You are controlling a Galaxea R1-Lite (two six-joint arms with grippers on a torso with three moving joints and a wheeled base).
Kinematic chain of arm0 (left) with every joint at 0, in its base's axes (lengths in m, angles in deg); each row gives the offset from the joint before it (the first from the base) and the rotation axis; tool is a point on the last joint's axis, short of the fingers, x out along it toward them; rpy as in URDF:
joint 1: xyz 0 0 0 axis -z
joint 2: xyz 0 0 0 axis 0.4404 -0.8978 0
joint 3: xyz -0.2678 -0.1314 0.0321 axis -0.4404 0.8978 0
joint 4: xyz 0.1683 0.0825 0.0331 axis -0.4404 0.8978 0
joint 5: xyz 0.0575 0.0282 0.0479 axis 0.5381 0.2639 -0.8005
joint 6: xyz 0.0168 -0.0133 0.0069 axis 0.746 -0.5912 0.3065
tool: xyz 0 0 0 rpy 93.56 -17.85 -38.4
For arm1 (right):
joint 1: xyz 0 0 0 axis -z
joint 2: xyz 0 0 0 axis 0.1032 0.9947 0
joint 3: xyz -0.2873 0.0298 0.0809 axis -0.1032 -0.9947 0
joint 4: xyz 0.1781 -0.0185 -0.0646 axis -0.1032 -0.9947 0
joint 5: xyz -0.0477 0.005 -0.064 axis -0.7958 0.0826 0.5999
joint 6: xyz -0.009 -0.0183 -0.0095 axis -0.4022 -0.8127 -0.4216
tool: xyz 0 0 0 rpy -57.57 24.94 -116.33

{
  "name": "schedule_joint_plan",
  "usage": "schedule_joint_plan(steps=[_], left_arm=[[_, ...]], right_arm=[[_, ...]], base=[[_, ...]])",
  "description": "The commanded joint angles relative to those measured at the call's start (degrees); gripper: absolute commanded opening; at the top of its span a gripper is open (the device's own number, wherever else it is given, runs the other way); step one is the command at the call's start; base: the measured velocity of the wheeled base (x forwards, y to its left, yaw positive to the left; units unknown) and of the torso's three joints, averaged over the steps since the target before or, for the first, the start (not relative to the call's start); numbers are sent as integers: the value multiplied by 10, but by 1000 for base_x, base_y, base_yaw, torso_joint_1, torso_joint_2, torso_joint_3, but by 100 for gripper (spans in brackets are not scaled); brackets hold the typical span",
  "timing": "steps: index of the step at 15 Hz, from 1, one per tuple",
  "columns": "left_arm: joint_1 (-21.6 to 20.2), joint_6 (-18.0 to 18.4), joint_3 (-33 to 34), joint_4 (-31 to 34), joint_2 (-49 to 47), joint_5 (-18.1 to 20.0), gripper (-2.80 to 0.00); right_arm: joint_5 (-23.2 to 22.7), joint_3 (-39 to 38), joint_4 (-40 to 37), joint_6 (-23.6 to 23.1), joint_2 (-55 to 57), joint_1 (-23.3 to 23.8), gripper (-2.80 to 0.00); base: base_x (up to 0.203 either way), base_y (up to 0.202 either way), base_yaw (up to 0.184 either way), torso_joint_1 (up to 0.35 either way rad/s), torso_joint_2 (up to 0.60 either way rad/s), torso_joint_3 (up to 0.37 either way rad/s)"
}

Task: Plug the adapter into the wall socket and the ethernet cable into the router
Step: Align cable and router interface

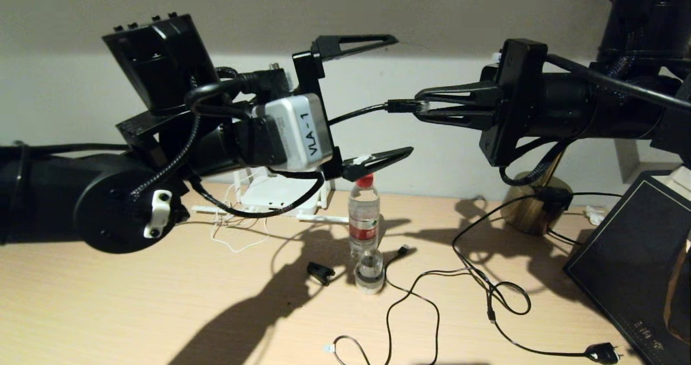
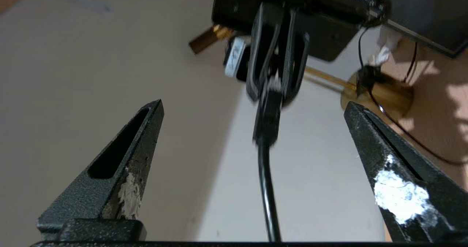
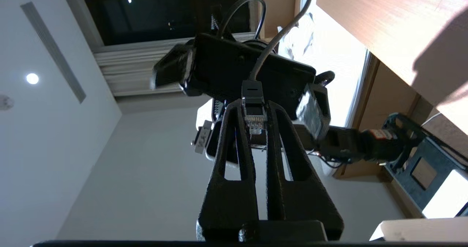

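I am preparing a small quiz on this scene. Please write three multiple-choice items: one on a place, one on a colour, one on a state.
1. Where is the router?
A. on the desk by the wall
B. on the floor
C. in a gripper

2. What colour is the water bottle cap?
A. blue
B. red
C. green

3. How is the left gripper?
A. shut on the cable
B. shut, empty
C. open, empty

Answers:
1 A, it lies behind the left arm.
2 B, the cap shows red.
3 C, its fingers stand wide; the right gripper holds the ethernet cable.

Black ethernet cable midair; white router flat on desk.
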Motion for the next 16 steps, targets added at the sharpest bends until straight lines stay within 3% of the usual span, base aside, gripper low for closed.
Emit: schedule_joint_plan(steps=[1,16], left_arm=[[4,4,-12,-3,-19,2,0],[-8,0,-21,-6,-18,7,0]], right_arm=[[-10,6,-18,4,-1,-1,-280],[-15,-13,-22,1,-17,-1,-280]], base=[[0,0,0,0,0,0],[0,0,0,0,0,0]])
